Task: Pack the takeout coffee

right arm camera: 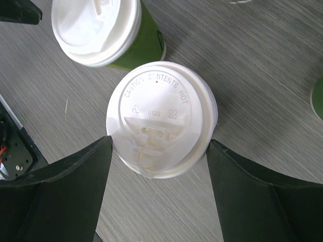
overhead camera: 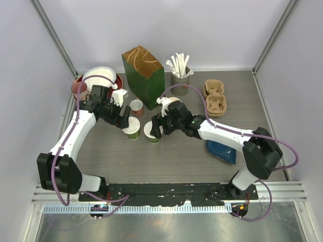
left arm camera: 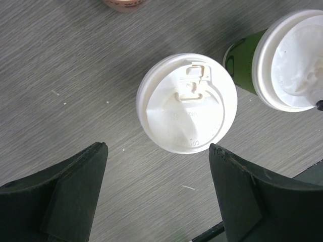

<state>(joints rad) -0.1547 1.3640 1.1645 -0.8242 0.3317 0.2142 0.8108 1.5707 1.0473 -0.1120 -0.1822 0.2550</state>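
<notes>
Centrally, my left tool gapes apart over a lidded cup; my right tool, likewise apart, straddles a second lidded cup.

In the left wrist view, a green paper cup with a round white plastic lid is being cut off by the right edge, a pale pinkish cup by the top edge. From above, a flat blue packet is being partly hidden by the right arm.
</notes>
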